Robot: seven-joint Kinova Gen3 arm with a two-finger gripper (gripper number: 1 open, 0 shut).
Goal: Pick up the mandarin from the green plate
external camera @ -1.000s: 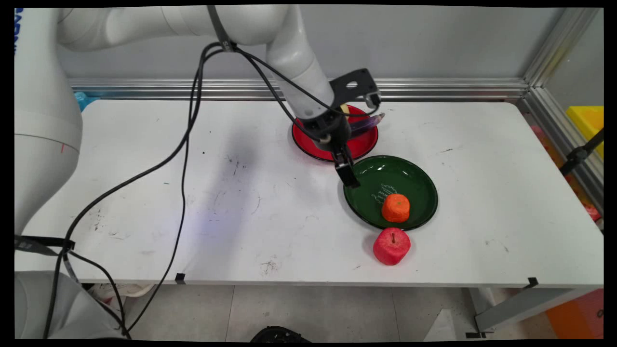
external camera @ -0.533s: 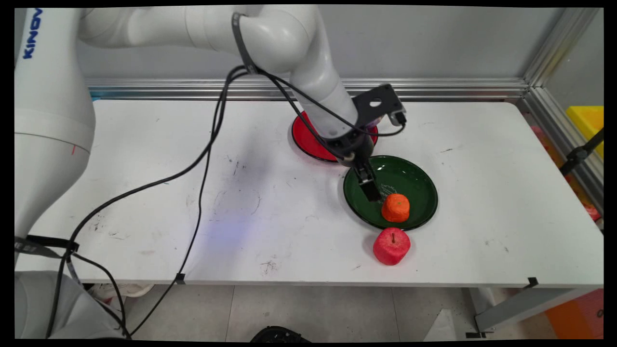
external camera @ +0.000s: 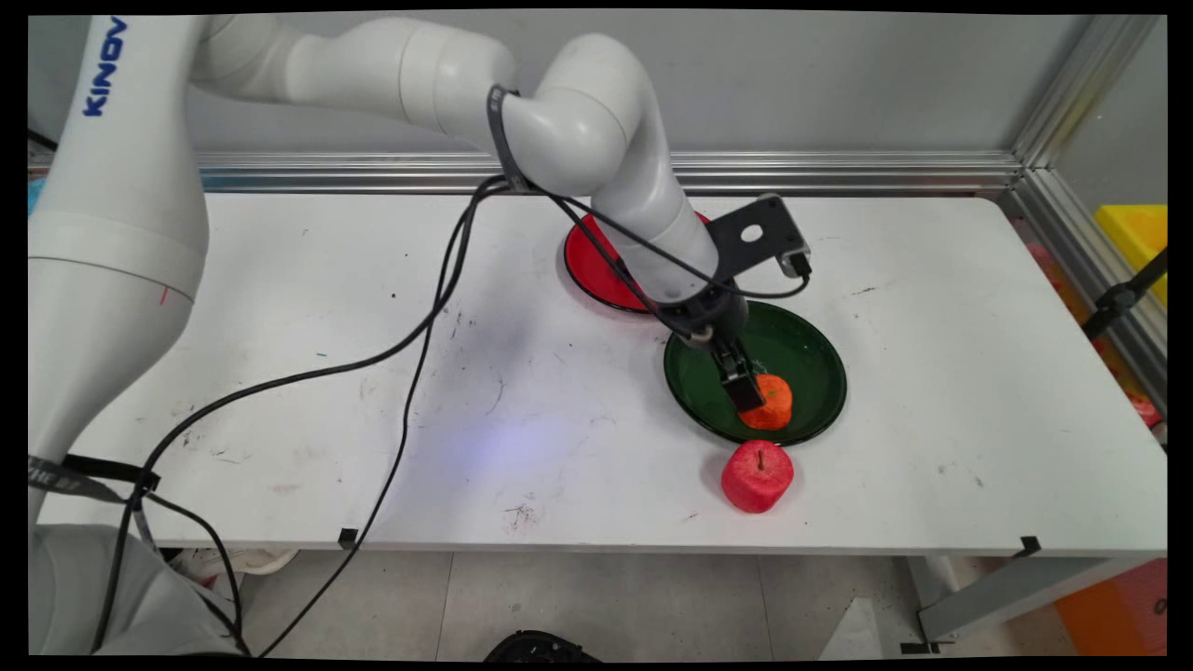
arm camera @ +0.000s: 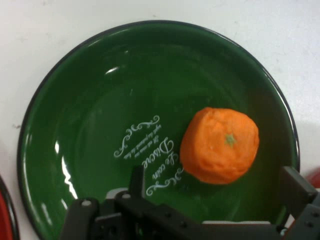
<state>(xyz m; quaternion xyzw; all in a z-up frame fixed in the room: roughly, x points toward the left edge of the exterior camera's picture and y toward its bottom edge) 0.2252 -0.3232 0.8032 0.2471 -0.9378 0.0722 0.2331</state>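
Orange toy fruit [external camera: 770,403] lies on a green plate [external camera: 811,354], with the black gripper [external camera: 746,396] just above it. Seen from the hand, its fingers [arm camera: 298,187] stand spread apart and the plate shows white lettering. Only the main view shows much of the red apple [external camera: 757,476] and red plate [external camera: 596,266].

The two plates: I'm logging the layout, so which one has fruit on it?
The green plate, nearer the table's front, holds the orange under the open gripper. The red plate behind it shows none.
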